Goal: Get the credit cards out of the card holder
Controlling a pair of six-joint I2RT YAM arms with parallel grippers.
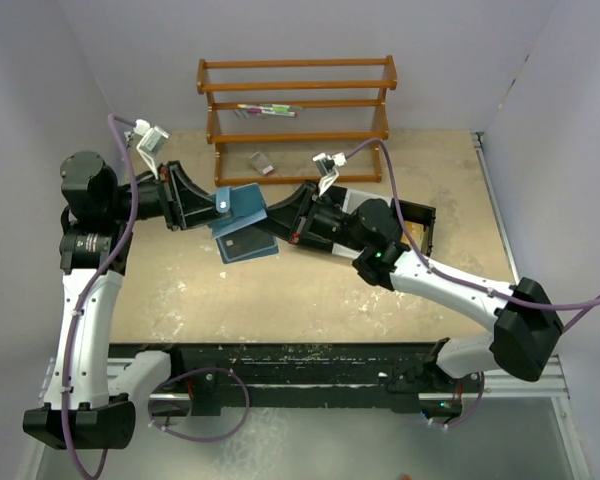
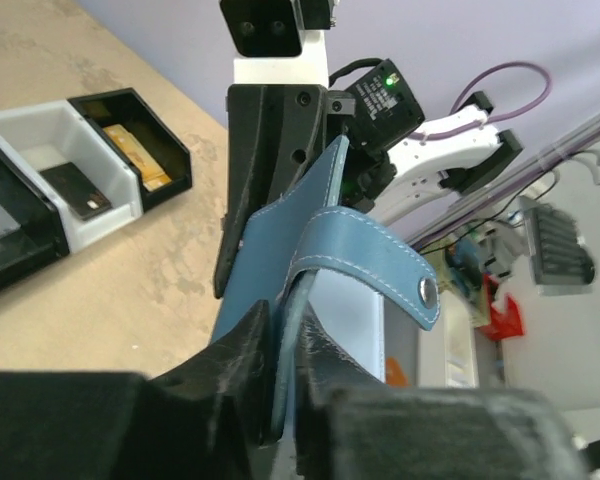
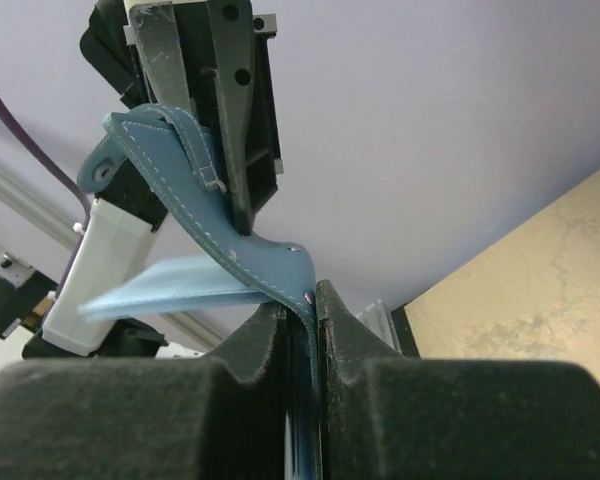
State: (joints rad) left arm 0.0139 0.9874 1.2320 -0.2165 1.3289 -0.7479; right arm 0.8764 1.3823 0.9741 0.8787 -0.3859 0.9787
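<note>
You have pale lilac walls (image 1: 80, 60) around a tan tabletop (image 1: 310, 300), with a wooden rack (image 1: 298, 87) standing at its far edge.

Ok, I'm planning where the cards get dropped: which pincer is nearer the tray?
Right. The right pincer grips the blue wallet on the side toward the tray; the left pincer holds the wallet's far side.

The right claw (image 3: 302, 303) pinches the lower edge of the blue card holder (image 3: 245, 258). The left claw (image 3: 208, 190) grips it above. The tan tabletop (image 3: 540, 290) lies lower right.
</note>
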